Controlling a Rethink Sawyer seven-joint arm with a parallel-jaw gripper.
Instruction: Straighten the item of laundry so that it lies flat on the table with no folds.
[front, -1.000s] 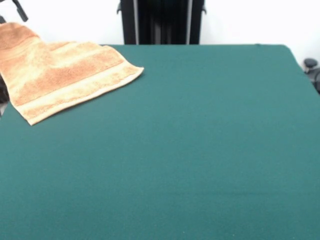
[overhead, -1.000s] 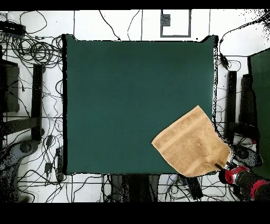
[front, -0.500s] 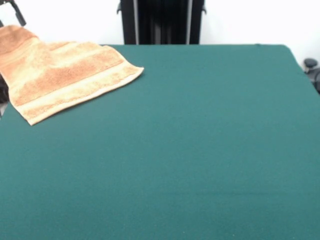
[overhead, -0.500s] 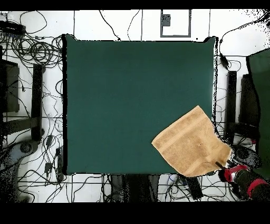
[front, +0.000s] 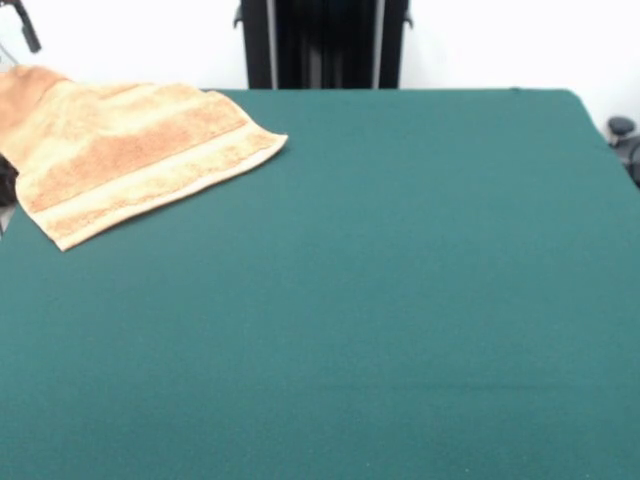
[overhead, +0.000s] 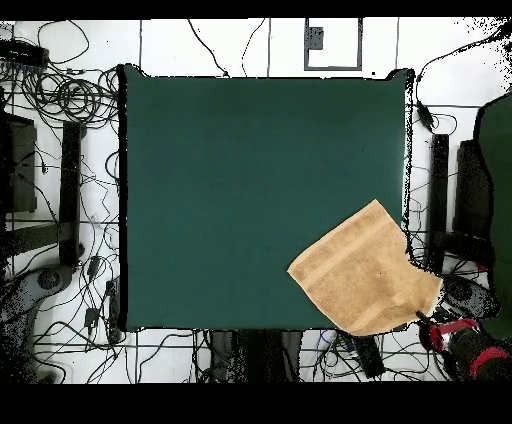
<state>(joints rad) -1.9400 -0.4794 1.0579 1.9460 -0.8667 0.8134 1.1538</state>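
Note:
The item of laundry (front: 130, 150), an orange-tan towel with paler band stripes, lies at the table's far left corner in the front view. Its left end rises in a soft hump and runs off the picture's edge. In the overhead view the towel (overhead: 362, 270) sits turned at an angle on the table's lower right corner, and one corner reaches past the table's (overhead: 250, 180) right edge. Only a thin dark part of my gripper (front: 22, 22) shows at the top left, above the towel and apart from it. From above, the gripper (overhead: 428, 320) sits just beyond the towel's outer corner.
The green table (front: 400, 280) fills most of the front view. The black pedestal (front: 325, 45) stands behind its far edge. Many cables (overhead: 70, 95) lie on the floor round the table, and dark equipment (overhead: 470, 200) stands to its right.
The gripper has drawn slightly away from the towel. The towel's raised end has sunk lower. The rest of the towel has not moved.

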